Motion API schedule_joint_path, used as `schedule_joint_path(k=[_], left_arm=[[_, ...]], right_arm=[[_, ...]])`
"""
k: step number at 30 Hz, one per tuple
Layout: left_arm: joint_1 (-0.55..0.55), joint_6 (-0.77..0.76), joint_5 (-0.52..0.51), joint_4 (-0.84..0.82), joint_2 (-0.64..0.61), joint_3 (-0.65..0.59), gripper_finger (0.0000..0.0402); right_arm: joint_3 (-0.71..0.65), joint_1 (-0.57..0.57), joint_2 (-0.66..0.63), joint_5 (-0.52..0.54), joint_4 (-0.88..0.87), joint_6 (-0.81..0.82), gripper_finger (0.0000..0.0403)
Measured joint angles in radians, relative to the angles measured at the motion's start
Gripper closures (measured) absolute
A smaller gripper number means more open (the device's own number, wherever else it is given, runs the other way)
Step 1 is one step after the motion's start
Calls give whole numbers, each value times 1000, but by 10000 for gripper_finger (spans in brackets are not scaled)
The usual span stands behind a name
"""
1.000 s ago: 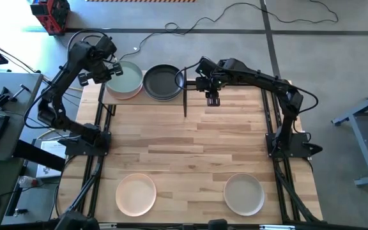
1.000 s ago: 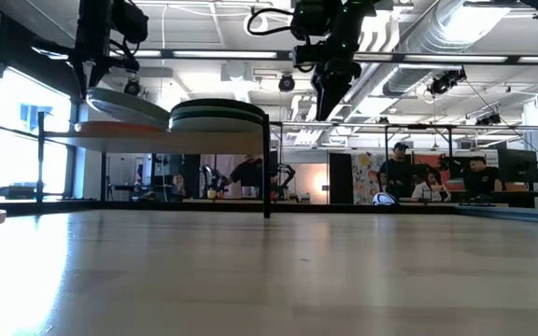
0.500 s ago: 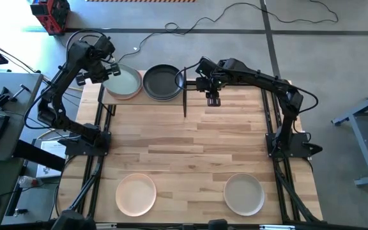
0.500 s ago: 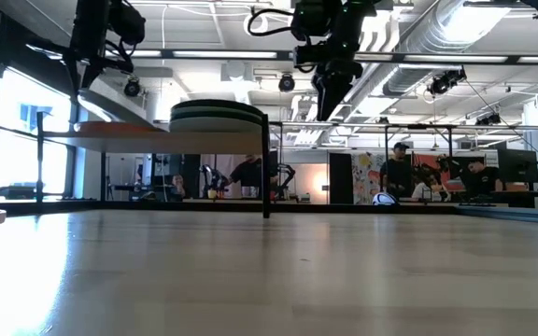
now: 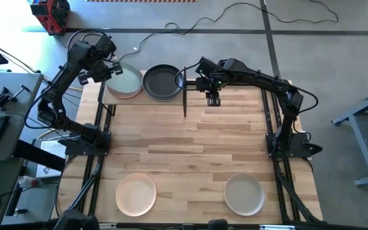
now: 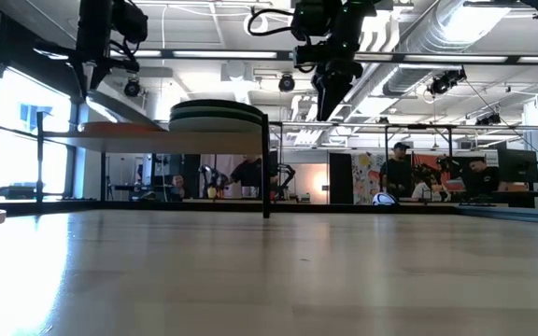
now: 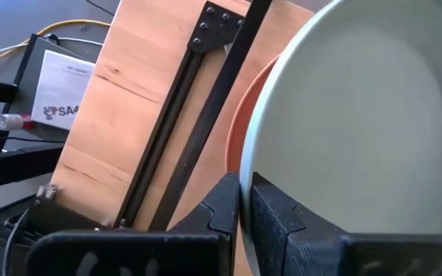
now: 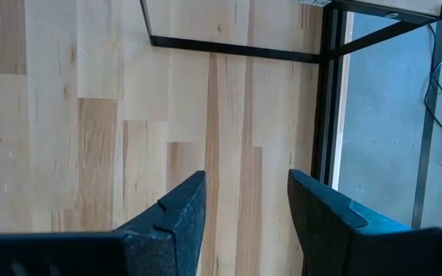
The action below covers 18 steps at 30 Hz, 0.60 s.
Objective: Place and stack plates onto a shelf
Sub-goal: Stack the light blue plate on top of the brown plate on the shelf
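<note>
Left gripper [image 7: 240, 201] pinches the pale green plate's [image 5: 123, 80] rim at the shelf's [image 6: 171, 140] end; rigid, likely slippery, best held by its rim.

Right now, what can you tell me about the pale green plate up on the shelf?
The pale green plate is round, shallow and matte, with a low raised rim. It is tilted over a peach-pink plate whose edge peeks out beneath it, on the left part of the light-wood shelf. Beside it sits a stack with a black plate on top. The left hand has its dark fingers on either side of the green plate's rim, a narrow gap between them.
</note>
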Motion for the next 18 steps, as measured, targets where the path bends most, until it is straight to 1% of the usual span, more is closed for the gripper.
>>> schedule_joint_path(k=[12,18], left_arm=[[-27,43,0,-31,33,0,352],[-27,89,31,-49,33,0,346]], right_arm=[[0,0,0,0,0,0,242],[0,0,0,0,0,0,242]])
